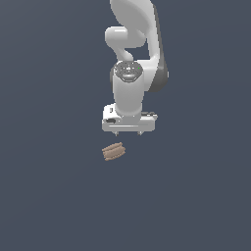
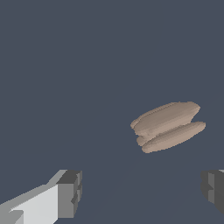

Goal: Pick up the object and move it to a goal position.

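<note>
Because the grasp has not begun, the object (image 1: pixel 113 151) lies alone on the floor, below the gripper (image 1: pixel 128 133) and clear of it. The fingers (image 2: pixel 69 194) stand spread wide, leaving a gap broader than the ribbed chunk.

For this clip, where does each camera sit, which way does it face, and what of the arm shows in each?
Exterior view: off the arm, looking at the white Panda arm and its gripper hanging open above the brown ribbed object; its exact position is not on record.
Wrist view: mounted on the wrist, looking out past the gripper; only the two fingers show, with the object beyond them.
Shared: the brown object on the plain dark floor, not between the jaws, and parts of the gripper.
</note>
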Tool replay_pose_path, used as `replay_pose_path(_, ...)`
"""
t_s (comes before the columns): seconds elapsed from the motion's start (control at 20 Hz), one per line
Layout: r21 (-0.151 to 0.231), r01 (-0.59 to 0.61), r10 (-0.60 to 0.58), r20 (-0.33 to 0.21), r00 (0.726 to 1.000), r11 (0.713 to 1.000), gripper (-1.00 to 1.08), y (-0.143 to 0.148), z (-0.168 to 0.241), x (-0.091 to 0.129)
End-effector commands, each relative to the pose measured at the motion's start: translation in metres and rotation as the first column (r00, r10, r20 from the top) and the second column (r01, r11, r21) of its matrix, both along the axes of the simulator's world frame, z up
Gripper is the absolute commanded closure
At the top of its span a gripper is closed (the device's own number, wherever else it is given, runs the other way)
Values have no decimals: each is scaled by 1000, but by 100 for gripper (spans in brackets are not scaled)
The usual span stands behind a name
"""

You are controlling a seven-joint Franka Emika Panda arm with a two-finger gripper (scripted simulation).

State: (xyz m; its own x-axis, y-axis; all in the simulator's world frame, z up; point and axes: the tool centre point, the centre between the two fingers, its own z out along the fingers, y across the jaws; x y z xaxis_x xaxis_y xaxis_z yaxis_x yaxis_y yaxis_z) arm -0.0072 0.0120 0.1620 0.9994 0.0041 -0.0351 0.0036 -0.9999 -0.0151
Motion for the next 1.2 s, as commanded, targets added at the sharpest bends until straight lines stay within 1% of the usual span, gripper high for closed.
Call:
replay_pose_path(0.0,0,0,0,0,1000,1000,-92,0,0,0)
replay_pose_path(0.4,21,-21,21,19,1000,1000,-92,9,16,2)
replay_pose_path(0.7,22,-20,20,20,1000,1000,-92,9,16,2)
replay_pose_path(0.9,22,3,-3,19,1000,1000,-92,8,15,3)
replay_pose_path(1.15,22,64,-65,17,998,998,-92,5,10,4)
